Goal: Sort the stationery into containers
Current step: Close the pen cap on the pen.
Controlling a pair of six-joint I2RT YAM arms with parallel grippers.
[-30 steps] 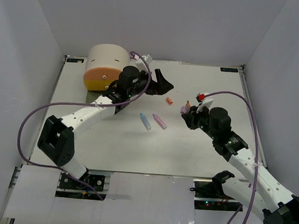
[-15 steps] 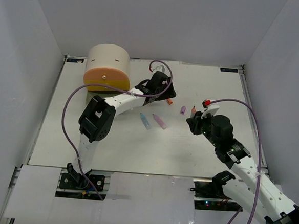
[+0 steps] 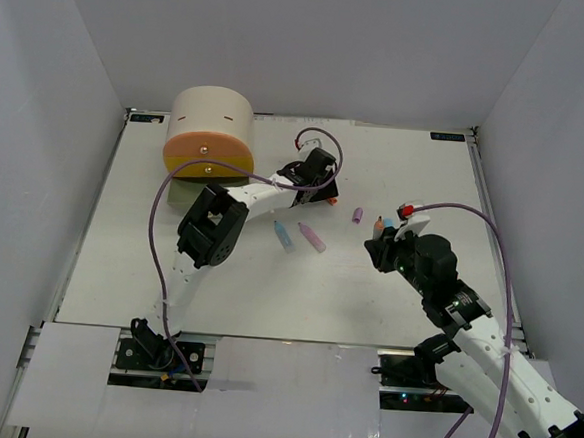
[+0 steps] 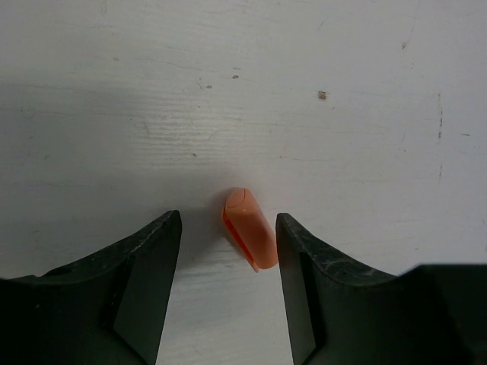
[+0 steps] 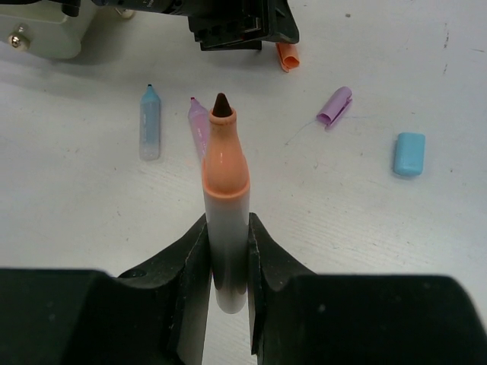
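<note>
- Left wrist view: left gripper (image 4: 228, 224) down at the worktop (image 4: 228, 68), jaws standing apart on either side of the orange cap (image 4: 249, 228). Nothing gripped yet.
- Cap lying flat between the fingers, long axis slanted across the gap. Rounded end toward the far side, other end just beside the finger on the right of that view. Touching or not, cannot tell. Wider bare gap on the other side.
- Judged: off-centre and oblique, so likely to be nudged and turned by one finger before the pinch. Worth squaring up or centring first. Nothing between pads and cap.
- Top external view: same cap (image 3: 331, 198) about mid-worktop, toward the far edge. Left arm directly over it, plainly the nearer one.
- Right gripper (image 5: 227, 228) clamped tight on the barrel of the orange marker (image 5: 225, 167). Uncapped, dark tip pointing away from the wrist toward the cap and well apart from it. Probably the cap's own marker, as a guess.
- Around, all loose on the worktop: purple cap (image 5: 334, 106) and blue cap (image 5: 409, 153) on the right-hand side, near each other. Blue pen (image 5: 150, 122) and purple pen (image 5: 199, 125) side by side nearer the middle, tips toward the far edge.
- Beige cabinet (image 3: 210, 123) near the far left corner, orange drawer (image 3: 208, 155) front and knob facing the near edge. Path from cap to cabinet free of loose items, only the left arm's own cable looping above.
</note>
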